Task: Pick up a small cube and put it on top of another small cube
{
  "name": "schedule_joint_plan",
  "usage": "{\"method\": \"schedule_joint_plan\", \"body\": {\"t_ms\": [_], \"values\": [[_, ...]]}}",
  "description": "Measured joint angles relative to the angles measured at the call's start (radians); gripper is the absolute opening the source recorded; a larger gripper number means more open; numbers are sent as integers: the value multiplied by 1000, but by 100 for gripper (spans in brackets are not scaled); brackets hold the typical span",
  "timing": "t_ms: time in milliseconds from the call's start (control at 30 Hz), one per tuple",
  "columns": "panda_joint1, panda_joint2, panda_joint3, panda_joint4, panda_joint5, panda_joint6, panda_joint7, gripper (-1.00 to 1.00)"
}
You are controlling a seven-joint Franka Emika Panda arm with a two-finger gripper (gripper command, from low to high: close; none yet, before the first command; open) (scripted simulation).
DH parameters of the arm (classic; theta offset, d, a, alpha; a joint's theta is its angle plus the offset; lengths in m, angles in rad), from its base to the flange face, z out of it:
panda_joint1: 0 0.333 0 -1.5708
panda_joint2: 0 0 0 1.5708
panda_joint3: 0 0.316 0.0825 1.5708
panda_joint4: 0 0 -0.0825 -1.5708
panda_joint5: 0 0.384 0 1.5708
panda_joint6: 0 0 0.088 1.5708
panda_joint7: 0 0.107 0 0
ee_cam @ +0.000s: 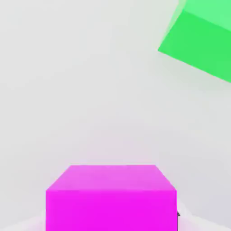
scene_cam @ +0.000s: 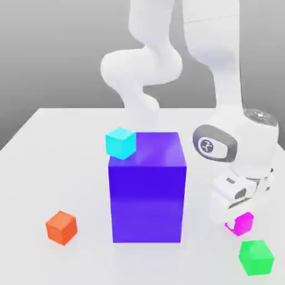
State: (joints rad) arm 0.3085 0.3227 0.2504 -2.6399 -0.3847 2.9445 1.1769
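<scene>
A small magenta cube (scene_cam: 244,224) lies on the white table at the exterior view's right, partly covered by my gripper (scene_cam: 236,214), which has come down right over it. The hand view has the magenta cube (ee_cam: 111,198) very close, its top face flat. A small green cube (scene_cam: 256,257) sits on the table just beside it, a short gap apart; it is the green cube (ee_cam: 200,36) tilted at the corner of the hand view.
A tall blue-purple block (scene_cam: 147,189) stands mid-table, left of my arm. A cyan cube (scene_cam: 121,143) shows at its upper left corner; whether it rests on the block I cannot tell. An orange-red cube (scene_cam: 61,227) lies at the front left.
</scene>
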Motion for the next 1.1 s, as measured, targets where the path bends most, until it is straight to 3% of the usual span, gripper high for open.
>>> {"method": "schedule_joint_plan", "body": {"t_ms": [267,700,867,900,1100], "values": [[-100,-174,139,-29,214,-141,-122,-100],[-76,-131,32,235,282,-356,433,-100],[-42,-1,-24,276,228,-270,547,-100],[-36,24,-32,279,214,-248,557,100],[-32,37,-38,280,208,-237,563,100]]}}
